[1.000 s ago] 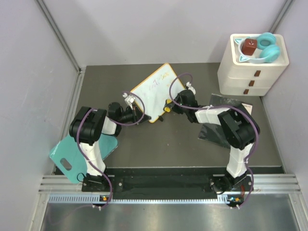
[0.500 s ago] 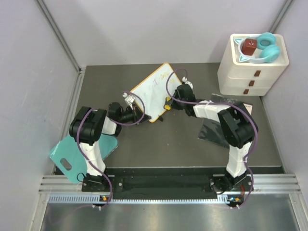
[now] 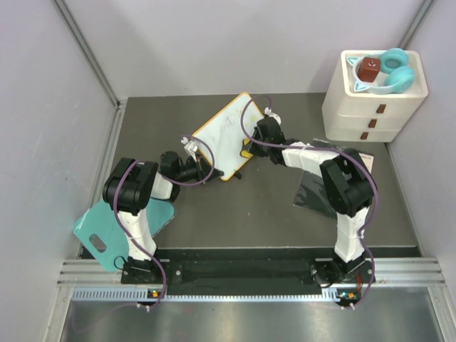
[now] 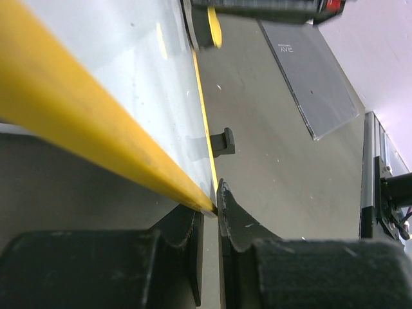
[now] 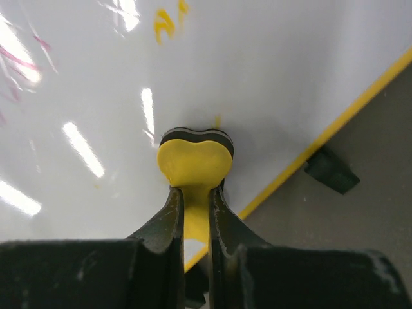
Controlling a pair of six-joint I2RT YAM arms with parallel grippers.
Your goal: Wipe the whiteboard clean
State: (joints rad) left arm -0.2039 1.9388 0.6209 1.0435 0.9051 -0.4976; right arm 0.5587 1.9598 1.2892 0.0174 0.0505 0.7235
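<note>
The small rectangular whiteboard (image 3: 224, 135), white with a thin yellow-orange frame and rounded corners, stands left of the white drawer unit (image 3: 374, 100) and well apart from it. It is turned cornerwise, one corner pointing away from me. My left gripper (image 4: 209, 206) pinches its frame on the near-left edge. Its glossy face is mostly bare, with a few orange marks (image 5: 164, 22) and faint pinkish smears (image 5: 26, 58). A small black foot (image 5: 331, 170) juts from the frame. The yellow heart-shaped eraser (image 5: 195, 158), pinched in my right gripper (image 5: 195, 193), lies against the face.

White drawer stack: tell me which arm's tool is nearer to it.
Right. The right tool, pressing a yellow eraser on the whiteboard, is left of the drawer stack; the left tool, clamping the whiteboard's frame, is farther left.
</note>
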